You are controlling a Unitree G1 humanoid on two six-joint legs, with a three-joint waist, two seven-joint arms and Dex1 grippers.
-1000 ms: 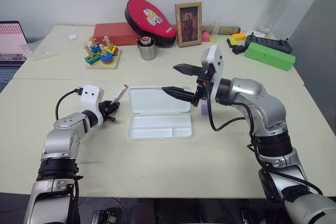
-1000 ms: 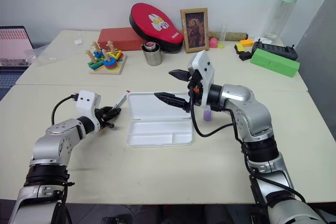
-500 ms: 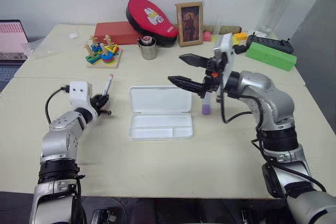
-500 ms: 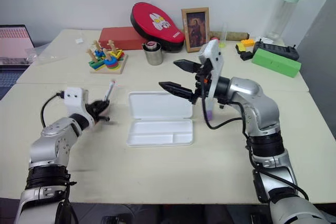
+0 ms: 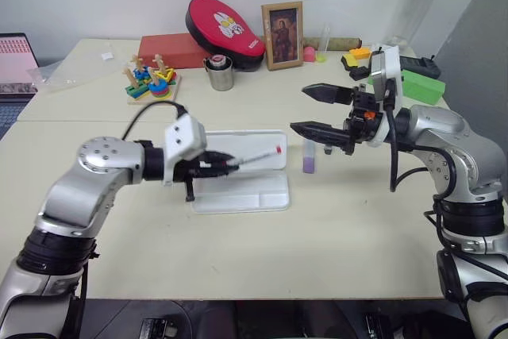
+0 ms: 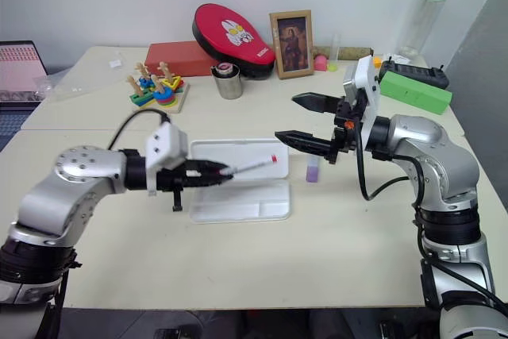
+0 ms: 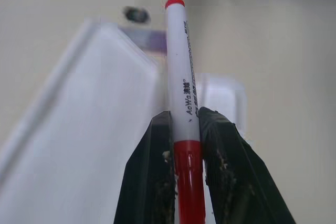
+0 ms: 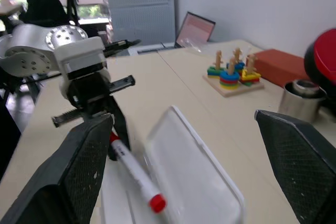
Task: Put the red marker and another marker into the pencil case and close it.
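While clamped in the left tool (image 5: 226, 164), the red marker (image 5: 258, 156) hangs over the open pencil case (image 5: 238, 194)

Marker lies roughly level, free end toward the right tool (image 5: 316, 110), whose fingers stand spread wide and empty; the purple marker (image 5: 309, 161) lies flat on the tabletop (image 5: 357, 228) just beside the case, below that tool

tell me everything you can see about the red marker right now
The red marker is slim, with a white plastic-looking barrel bearing small dark print, a red cap and a red end. The left end effector is shut on it near one red end. It is held roughly level above the open white pencil case, apart from the tray.
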